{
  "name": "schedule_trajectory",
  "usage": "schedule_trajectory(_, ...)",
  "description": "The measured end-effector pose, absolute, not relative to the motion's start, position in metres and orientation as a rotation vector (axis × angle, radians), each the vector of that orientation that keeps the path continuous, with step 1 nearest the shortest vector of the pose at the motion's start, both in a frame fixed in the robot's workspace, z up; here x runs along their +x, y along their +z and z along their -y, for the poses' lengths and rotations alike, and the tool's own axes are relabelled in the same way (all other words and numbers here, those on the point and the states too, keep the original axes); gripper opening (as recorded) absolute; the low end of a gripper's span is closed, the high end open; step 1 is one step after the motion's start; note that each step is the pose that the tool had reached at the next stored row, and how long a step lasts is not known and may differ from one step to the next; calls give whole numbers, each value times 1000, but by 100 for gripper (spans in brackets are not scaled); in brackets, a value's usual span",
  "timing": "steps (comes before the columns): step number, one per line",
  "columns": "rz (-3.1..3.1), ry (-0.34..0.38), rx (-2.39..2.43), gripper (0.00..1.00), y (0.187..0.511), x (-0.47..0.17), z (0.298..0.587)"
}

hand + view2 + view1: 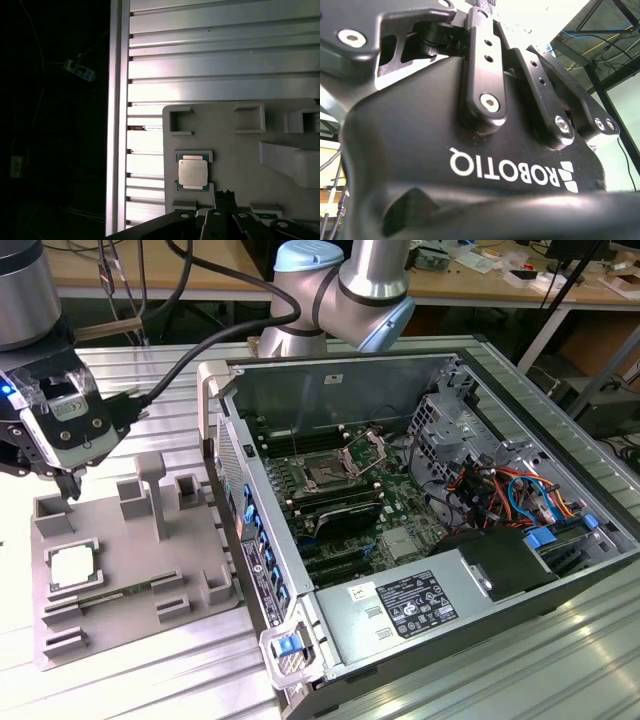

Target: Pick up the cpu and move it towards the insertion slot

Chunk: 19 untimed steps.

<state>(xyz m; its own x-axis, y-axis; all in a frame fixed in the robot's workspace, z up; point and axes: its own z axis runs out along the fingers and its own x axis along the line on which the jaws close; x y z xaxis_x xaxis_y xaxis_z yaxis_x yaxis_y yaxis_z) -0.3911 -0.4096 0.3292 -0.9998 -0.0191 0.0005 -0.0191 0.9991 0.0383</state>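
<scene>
The cpu point(74, 566) is a small pale silvery square lying flat in a framed pocket of the grey tray point(115, 540) at the exterior view's left. My gripper point(70, 492) hangs just above the tray's far corner, beyond the cpu and apart from it, its fingers drawn together to one narrow tip with nothing between them. In the first wrist view the cpu point(193, 172) lies in its pocket on the tray point(235, 160), with the gripper point(227, 196) tip beside it. The insertion slot point(325, 472), dark and ringed by a metal frame, sits on the green board inside the open computer case.
The open computer case point(340, 365) lies on its side at the exterior view's right, with cables, a drive cage and a power supply point(400, 605). Raised grey posts point(150, 480) stand on the tray. All rests on a ribbed aluminium table point(130, 670).
</scene>
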Motion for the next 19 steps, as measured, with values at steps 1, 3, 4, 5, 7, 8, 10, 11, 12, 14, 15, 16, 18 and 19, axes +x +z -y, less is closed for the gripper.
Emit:
schedule_trajectory(1,3140,-60,30,11,329,-391,410)
schedule_trajectory(3,3140,-60,30,11,328,-391,410)
schedule_trajectory(4,3140,-60,30,11,328,-391,410)
schedule_trajectory(5,3140,-60,30,11,327,-391,410)
schedule_trajectory(7,3140,-60,30,11,326,-391,410)
schedule_trajectory(8,3140,-60,30,11,326,-391,410)
schedule_trajectory(10,3140,-60,30,11,325,-391,410)
schedule_trajectory(11,3140,-60,30,11,324,-391,410)
schedule_trajectory(12,3140,-60,30,11,324,-391,410)
schedule_trajectory(14,3140,-60,30,11,323,-391,410)
schedule_trajectory(15,3140,-60,30,11,323,-391,410)
schedule_trajectory(16,3140,-60,30,11,322,-391,410)
schedule_trajectory(18,3140,-60,30,11,322,-391,410)
schedule_trajectory(19,3140,-60,30,11,321,-391,410)
